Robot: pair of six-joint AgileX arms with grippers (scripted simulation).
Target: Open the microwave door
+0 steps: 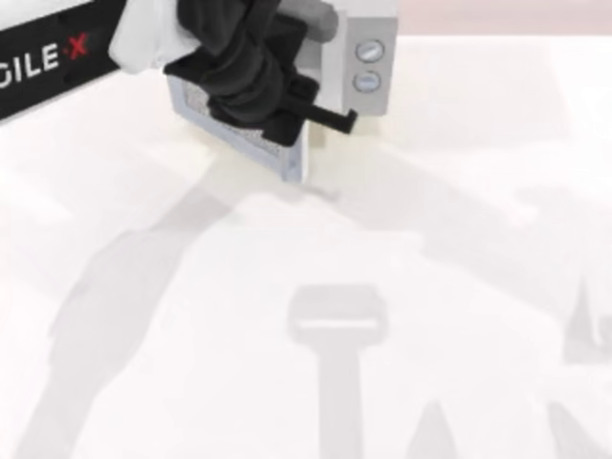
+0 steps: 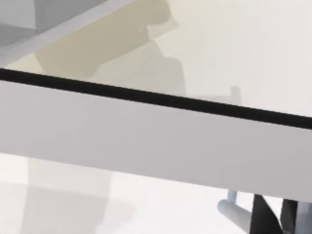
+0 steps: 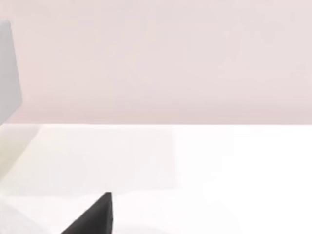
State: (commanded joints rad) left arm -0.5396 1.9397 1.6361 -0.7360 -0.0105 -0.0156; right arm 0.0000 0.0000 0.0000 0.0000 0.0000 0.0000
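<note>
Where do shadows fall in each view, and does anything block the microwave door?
Top view: soft arm shadows cross the table; the left arm hides much of the microwave door. Left wrist view: a tan shadow lies beyond the door's edge. Right wrist view: evenly lit, almost shadowless.

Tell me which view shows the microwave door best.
The top view: the microwave door stands swung out from the microwave, partly under the left claw. The left wrist view shows only its edge; the right wrist view shows none.

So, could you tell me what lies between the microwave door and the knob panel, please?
In the top view, only the left tool spans the gap between microwave door and knob panel.
</note>
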